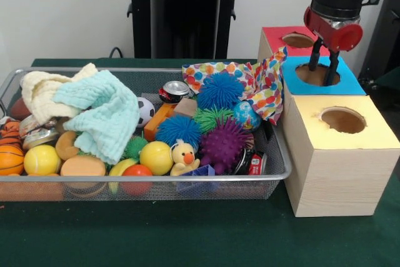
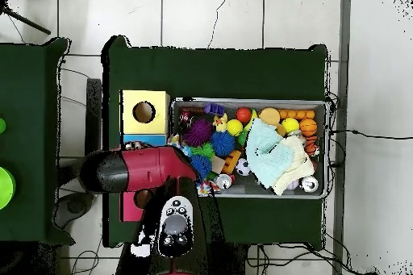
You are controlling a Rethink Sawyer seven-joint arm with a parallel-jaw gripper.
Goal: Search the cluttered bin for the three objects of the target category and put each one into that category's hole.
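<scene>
The red and black robot arm's pincer (image 1: 324, 60) hangs over the round hole in the blue-topped wooden box (image 1: 350, 84), its two dark fingers (image 1: 315, 55) set a narrow gap apart with their tips at the hole's mouth; nothing shows between them, and they touch neither the rim nor any object as far as the front view tells. In the overhead view the arm's red body covers this box, so the pincer itself is hidden there. The blue-topped box stands between a red-topped wooden box (image 1: 273, 35) behind it and a yellow-topped wooden box (image 1: 337, 167) in front, each with its own round hole, all on the dark green surface (image 1: 187, 236). Just beside them lies the silver wire-mesh bin (image 1: 156, 187), crowded with things: a blue spiky rubber ball (image 1: 220, 90), a purple spiky rubber ball (image 1: 223, 144), a small green spiky ball (image 1: 210, 117), another blue spiky ball (image 1: 178, 129), a yellow rubber duck (image 1: 183, 157), a pale mint knitted cloth (image 1: 103, 114) and a polka-dot cloth (image 1: 265, 85).
</scene>
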